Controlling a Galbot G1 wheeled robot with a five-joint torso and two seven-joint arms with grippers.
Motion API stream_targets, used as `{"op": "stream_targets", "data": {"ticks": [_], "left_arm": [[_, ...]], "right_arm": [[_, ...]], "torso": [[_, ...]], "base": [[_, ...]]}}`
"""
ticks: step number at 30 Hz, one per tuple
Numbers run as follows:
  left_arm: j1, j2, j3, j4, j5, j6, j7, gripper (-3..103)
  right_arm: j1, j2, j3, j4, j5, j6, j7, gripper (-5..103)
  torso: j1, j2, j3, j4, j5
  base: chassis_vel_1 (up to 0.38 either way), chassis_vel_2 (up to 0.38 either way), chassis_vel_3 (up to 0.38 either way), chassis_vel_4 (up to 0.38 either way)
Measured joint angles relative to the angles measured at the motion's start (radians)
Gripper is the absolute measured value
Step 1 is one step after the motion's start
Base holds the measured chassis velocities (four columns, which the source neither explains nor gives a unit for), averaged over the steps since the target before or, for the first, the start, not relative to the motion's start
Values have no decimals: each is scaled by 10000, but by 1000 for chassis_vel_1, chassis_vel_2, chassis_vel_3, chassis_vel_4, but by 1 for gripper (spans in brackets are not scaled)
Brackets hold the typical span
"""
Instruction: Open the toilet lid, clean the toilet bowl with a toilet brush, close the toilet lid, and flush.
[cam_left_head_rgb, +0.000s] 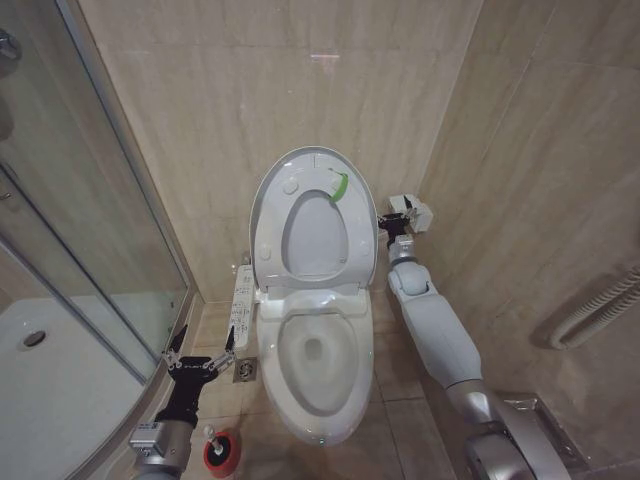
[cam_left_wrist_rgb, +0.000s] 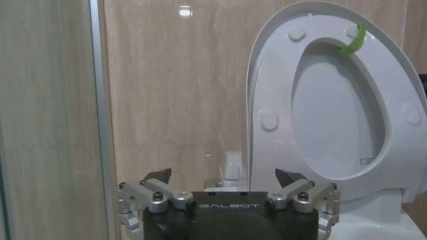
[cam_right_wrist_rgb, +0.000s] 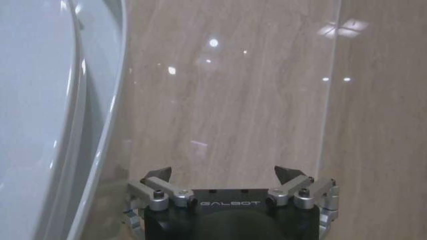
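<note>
The toilet lid stands raised against the back wall, its underside with a green strip facing me. Below it the white toilet bowl lies uncovered. My right gripper is held high beside the lid's right edge; its wrist view shows it open and empty, with the lid's rim alongside. My left gripper hangs open and empty low at the bowl's left, and in its wrist view it faces the lid. The toilet brush stands in a red cup holder on the floor.
A button panel juts from the toilet's left side, above a floor drain. A glass shower enclosure closes off the left. Tiled walls hem in the toilet, and a ribbed hose hangs on the right wall.
</note>
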Motion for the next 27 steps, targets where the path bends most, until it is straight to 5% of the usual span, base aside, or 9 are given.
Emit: {"op": "stream_targets", "data": {"ticks": [13,27], "left_arm": [[0,0,0,0,0,0,0,100],[0,0,0,0,0,0,0,100]], "right_arm": [[320,138,-85,-328,340,251,-577,100],[-1160,-1122,-48,1438,1402,70,-1190,100]], "torso": [[0,0,0,6,1],[-1,2,-1,1,1]], "base": [[0,0,0,0],[0,0,0,0]]}}
